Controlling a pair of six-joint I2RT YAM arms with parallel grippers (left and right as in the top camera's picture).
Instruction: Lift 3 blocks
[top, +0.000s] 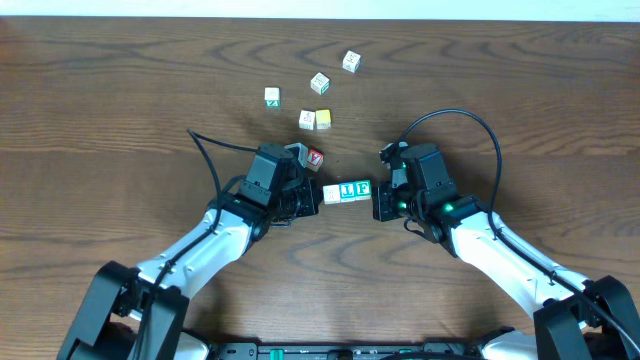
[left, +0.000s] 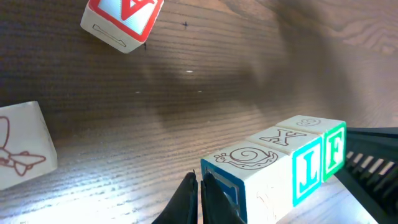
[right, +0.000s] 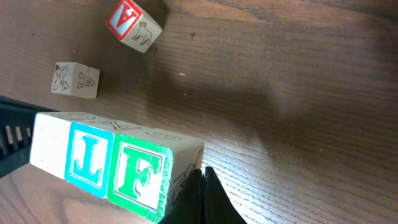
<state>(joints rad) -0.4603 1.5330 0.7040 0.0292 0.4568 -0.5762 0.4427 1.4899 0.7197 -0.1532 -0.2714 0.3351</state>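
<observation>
left gripper (top: 315, 196): jaws closed, tips pressing the row's cream end | right gripper (top: 377, 200): jaws closed, tips against the green F end | blocks (top: 347, 191): three in a row, squeezed between both, raised off table (top: 500, 80)

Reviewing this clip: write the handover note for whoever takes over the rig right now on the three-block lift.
Left gripper: shut, closed tips pressed against the cream block at its end of the row.
Right gripper: shut, tips pressed against the green F block at the other end.
Blue L block sits between them; all three are squeezed into one row.
Done: row formed and clamped; it looks raised off the table, though that is not certain.
Left: raise both arms together with even pressure.
</observation>
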